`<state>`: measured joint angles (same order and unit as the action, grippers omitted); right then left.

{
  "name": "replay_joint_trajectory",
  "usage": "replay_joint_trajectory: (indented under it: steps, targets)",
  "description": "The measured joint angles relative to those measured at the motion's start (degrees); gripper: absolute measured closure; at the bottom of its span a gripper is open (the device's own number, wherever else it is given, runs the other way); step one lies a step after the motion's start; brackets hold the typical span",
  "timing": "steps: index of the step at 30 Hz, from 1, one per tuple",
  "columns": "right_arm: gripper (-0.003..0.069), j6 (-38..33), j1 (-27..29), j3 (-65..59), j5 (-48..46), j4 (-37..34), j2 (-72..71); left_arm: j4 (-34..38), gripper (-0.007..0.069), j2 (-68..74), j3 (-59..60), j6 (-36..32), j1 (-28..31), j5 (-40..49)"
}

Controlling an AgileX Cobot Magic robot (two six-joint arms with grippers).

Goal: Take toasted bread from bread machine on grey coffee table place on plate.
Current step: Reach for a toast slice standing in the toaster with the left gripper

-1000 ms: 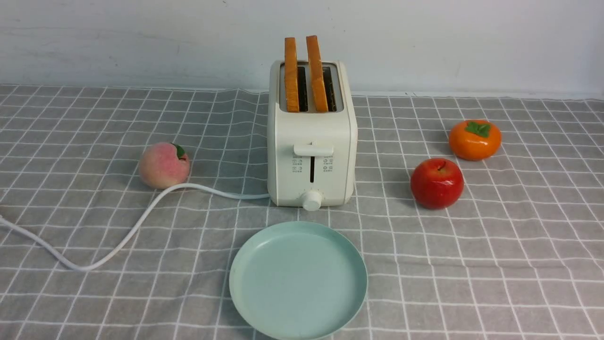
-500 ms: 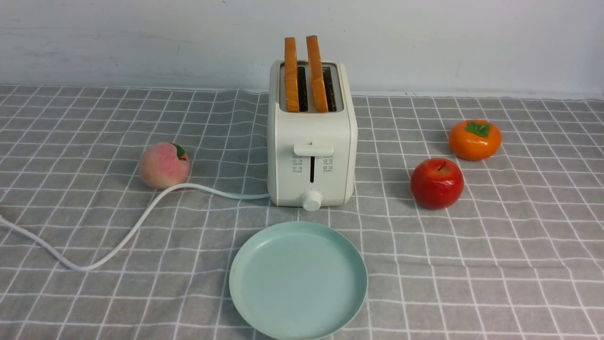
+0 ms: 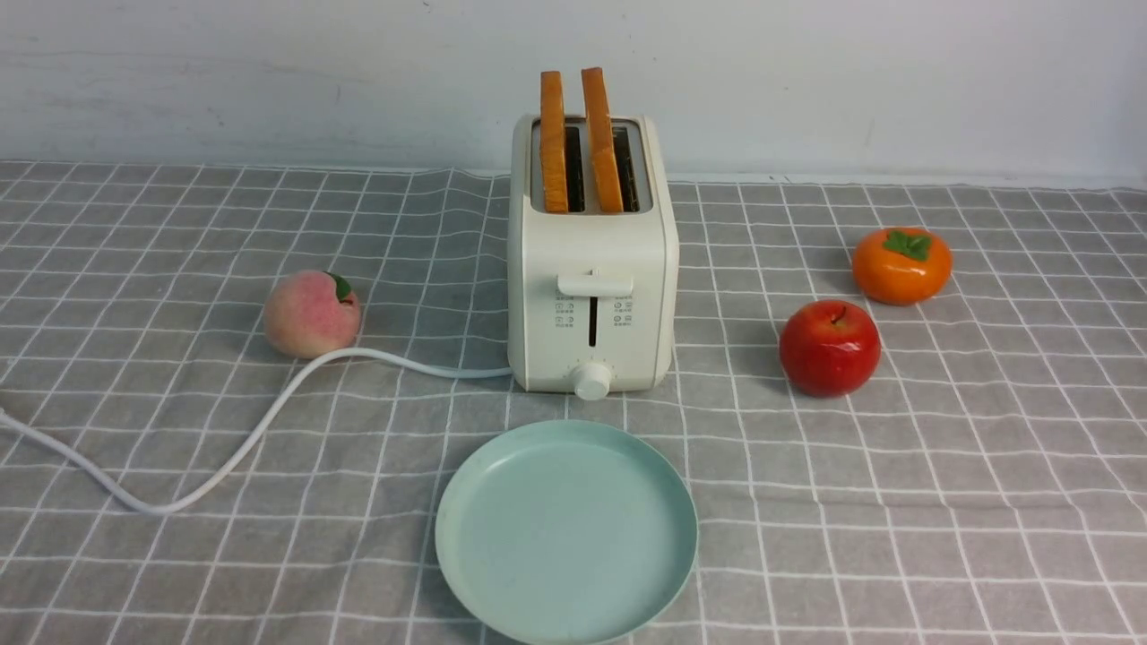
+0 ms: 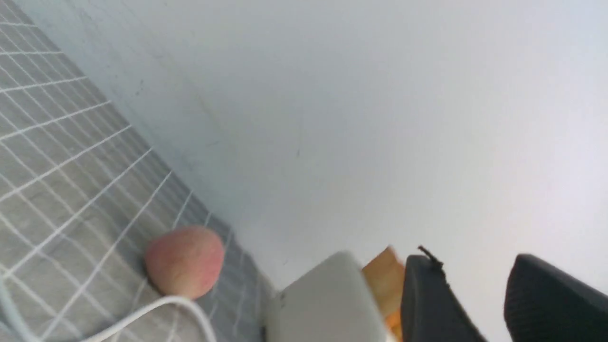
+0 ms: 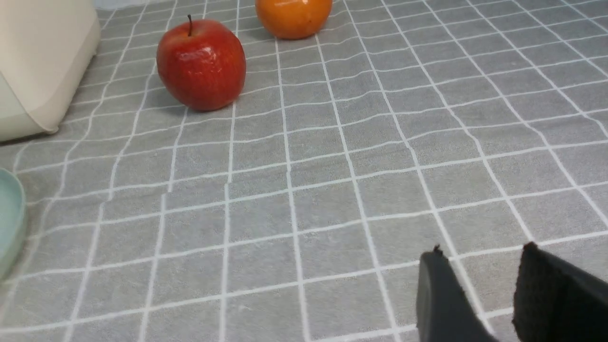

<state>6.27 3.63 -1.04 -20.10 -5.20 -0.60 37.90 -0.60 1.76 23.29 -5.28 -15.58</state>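
Note:
The cream-white bread machine (image 3: 591, 260) stands mid-table on the grey coffee table (image 3: 941, 466). Two slices of toasted bread (image 3: 553, 143) (image 3: 601, 139) stand upright in its slots. The mint-green plate (image 3: 566, 533) lies bare just in front of it. Neither gripper shows in the front view. In the left wrist view my left gripper (image 4: 472, 261) is open and holds nothing, raised beside the bread machine (image 4: 327, 304), with a toast corner (image 4: 384, 280) showing past one finger. My right gripper (image 5: 482, 251) hangs open over the bare cloth, to the right of the plate's rim (image 5: 9, 223).
A peach (image 3: 311, 313) sits left of the toaster, touching the white cord (image 3: 224, 466) that runs off the left edge. A red apple (image 3: 830, 348) and an orange persimmon (image 3: 901, 264) sit to the right. A white wall closes off the back.

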Motion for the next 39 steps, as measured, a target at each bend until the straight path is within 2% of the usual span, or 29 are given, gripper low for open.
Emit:
replay_joint_trajectory:
  steps: [3,4,6,8,9,13,17,21,23,27,28,32,35,36,37,38,39]
  targets:
    - [0.0419,1.9,0.0,-0.4,3.7,-8.1,0.0,-0.2,0.0435,0.0,-0.4,3.4,0.0,-2.0]
    - [0.0419,2.8,0.0,-0.4,8.7,-14.0,0.0,-2.3,0.0491,0.0,-2.0,4.8,0.0,-1.8]
    - [0.0419,3.3,0.0,-0.4,14.0,-19.3,0.0,-6.7,0.0577,0.0,-5.5,5.4,0.0,-1.1]
    - [0.0419,3.5,0.0,-0.4,16.6,-21.3,0.0,-9.2,0.0626,0.0,-7.8,5.6,0.0,-0.4]
    - [0.0419,3.5,0.0,-0.4,20.8,-23.6,0.0,-13.1,0.0638,0.4,-12.3,5.8,0.0,2.7]
    - [0.0419,1.1,0.0,-0.4,25.9,-24.9,0.0,-16.8,0.0638,5.5,-22.2,5.8,0.0,13.1]
    - [0.0419,-2.6,0.0,-0.4,33.5,-25.6,0.0,-22.4,0.0638,19.8,-35.2,2.8,0.0,35.7]
    - [0.0419,-6.3,0.0,-0.4,42.1,-25.7,0.0,-25.1,0.0638,33.2,-42.3,-0.2,0.0,49.3]
    - [0.0419,-8.3,0.0,-0.4,43.9,-26.3,0.0,-24.9,0.0638,38.7,-44.5,-2.0,0.0,52.4]
    - [0.0419,-8.8,0.0,-0.4,44.4,-27.1,0.0,-22.7,0.0638,46.1,-46.1,-6.8,0.0,53.2]
    - [0.0419,-8.7,0.0,-0.4,44.4,-27.3,0.0,-21.1,0.0638,49.9,-46.3,-9.9,0.0,51.9]
    - [0.0426,-7.0,0.0,2.1,38.0,-28.3,0.0,-19.2,0.0638,55.6,-46.7,-15.0,0.0,48.9]
    - [0.0510,-7.4,0.0,15.6,19.6,-25.0,3.3,-16.1,0.0638,62.2,-50.9,-19.6,-0.1,48.3]
    - [0.0517,-7.4,0.0,15.6,19.6,-25.0,3.8,-15.9,0.0638,62.9,-51.7,-20.1,-0.2,48.5]
    - [0.0585,-8.5,0.0,23.0,8.0,-22.2,8.9,-15.2,0.0638,65.4,-54.8,-21.9,-1.1,49.5]
    - [0.0636,-9.3,0.0,28.5,1.4,-20.2,12.5,-14.9,0.0638,67.1,-57.2,-22.9,-2.1,49.9]
    - [0.0642,-9.7,0.0,29.3,-1.1,-19.9,13.2,-14.9,0.0638,67.7,-58.2,-23.3,-2.3,50.0]
